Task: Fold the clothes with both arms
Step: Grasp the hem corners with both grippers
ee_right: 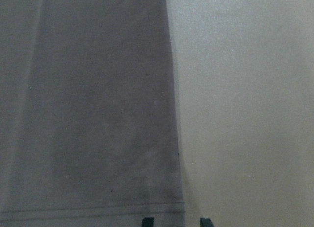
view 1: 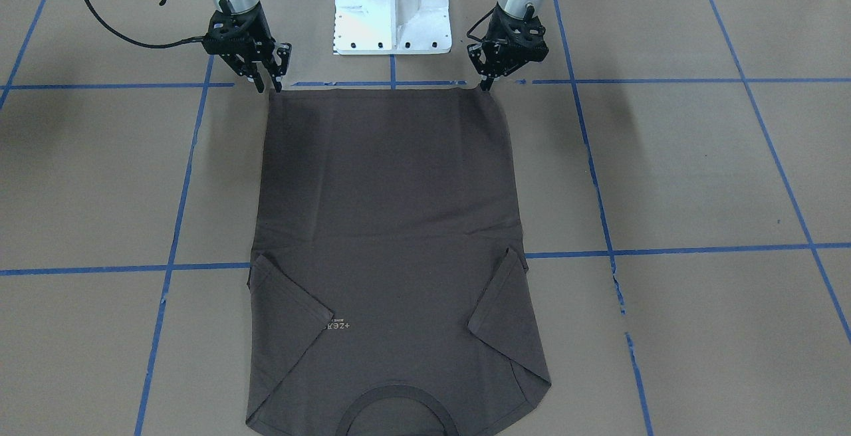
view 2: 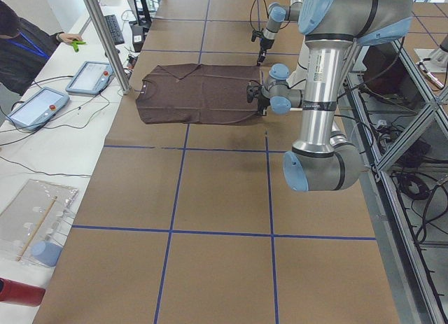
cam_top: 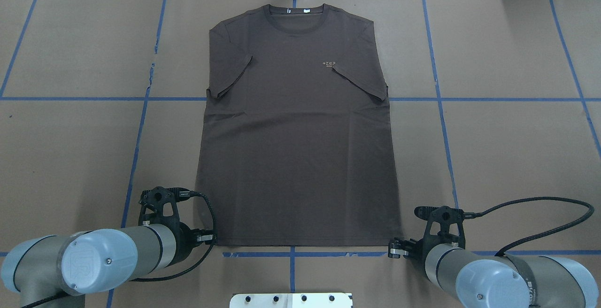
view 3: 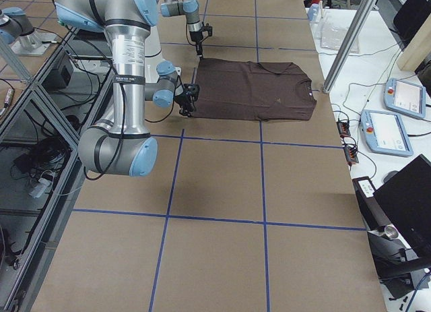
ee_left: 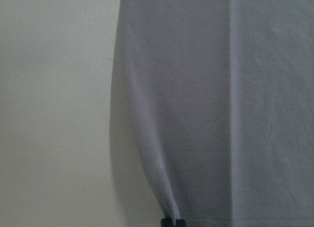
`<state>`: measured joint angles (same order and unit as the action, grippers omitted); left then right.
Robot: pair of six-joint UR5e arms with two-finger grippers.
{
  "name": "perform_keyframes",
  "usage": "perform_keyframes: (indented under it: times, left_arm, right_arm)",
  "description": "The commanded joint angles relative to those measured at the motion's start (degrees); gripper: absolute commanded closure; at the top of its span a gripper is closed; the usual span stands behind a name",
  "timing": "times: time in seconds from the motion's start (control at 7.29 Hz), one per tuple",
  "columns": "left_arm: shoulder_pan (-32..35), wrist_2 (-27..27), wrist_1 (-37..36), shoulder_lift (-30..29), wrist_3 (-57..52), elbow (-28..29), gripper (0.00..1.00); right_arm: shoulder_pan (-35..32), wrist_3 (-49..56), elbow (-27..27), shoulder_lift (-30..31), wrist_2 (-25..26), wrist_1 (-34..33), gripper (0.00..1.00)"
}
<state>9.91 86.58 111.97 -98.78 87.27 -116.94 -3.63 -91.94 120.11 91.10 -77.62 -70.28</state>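
Though its sleeves (cam_top: 232,75) lie tucked, we see the T-shirt (cam_top: 296,148) unfolded lengthwise, left gripper (view 1: 487,86) pinching the near hem (cam_top: 300,243), right gripper (view 1: 268,87) spread.

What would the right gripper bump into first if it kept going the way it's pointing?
The right gripper points down, so probably the T-shirt, at its hem corner; one fingertip is over bare table.

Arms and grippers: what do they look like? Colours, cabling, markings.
The left arm and right arm are silver-grey tubes with rounded light-blue joint caps. The left arm's cap carries a round logo. Each arm ends in a black, open-framed two-finger gripper: left gripper, right gripper. A black cable loops from each wrist. No sleeves or covers.
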Motion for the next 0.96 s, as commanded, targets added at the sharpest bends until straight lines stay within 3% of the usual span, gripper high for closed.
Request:
perform_keyframes:
  times: [0.0,0.27,0.41,0.55,0.82]
  left_arm:
    - [0.1,-0.27,0.0,0.07,0.0,-0.13,1.0]
    - [0.1,-0.27,0.0,0.34,0.0,-0.57,1.0]
    - [0.1,-0.27,0.0,0.34,0.0,-0.57,1.0]
    - [0.1,-0.27,0.0,0.34,0.0,-0.66,1.0]
    - [0.1,-0.27,-0.09,0.25,0.0,-0.84,1.0]
  right_arm:
    - [0.81,-0.26,-0.57,0.05,0.28,-0.03,0.57]
    - [0.9,-0.26,-0.75,-0.04,0.28,-0.03,0.61]
    - [0.9,-0.26,-1.01,-0.13,0.28,-0.03,0.72]
    - [0.82,-0.26,-0.84,-0.3,0.28,-0.03,1.0]
    - [0.82,-0.26,-0.84,-0.22,0.45,-0.03,1.0]
